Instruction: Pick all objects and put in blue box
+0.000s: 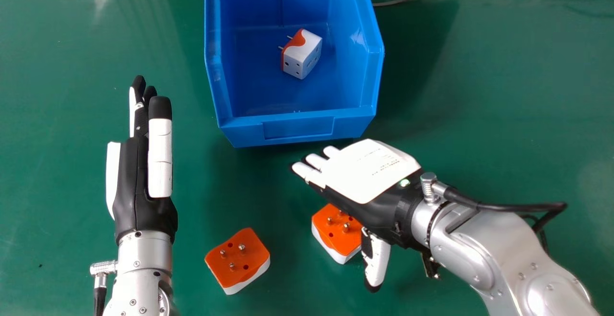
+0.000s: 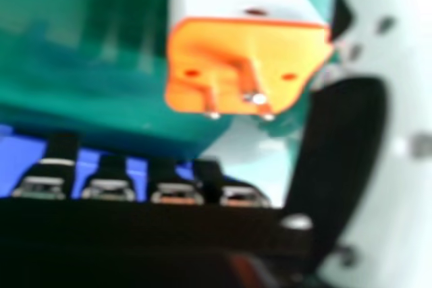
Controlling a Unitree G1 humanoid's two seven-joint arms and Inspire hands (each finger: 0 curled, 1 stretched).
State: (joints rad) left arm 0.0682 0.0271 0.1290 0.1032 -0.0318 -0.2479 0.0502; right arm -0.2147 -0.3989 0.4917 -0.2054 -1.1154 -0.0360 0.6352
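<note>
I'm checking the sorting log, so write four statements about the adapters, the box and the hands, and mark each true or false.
1. One adapter lies inside the blue box. True.
2. The left hand grips an adapter. False: it holds nothing, its fingers straight.
3. In the head view, the right hand partly covers the nearby adapter on the green surface. True.
4. The adapter between the two hands that lies fully in view has its pins turned down. False: its pins point up.
</note>
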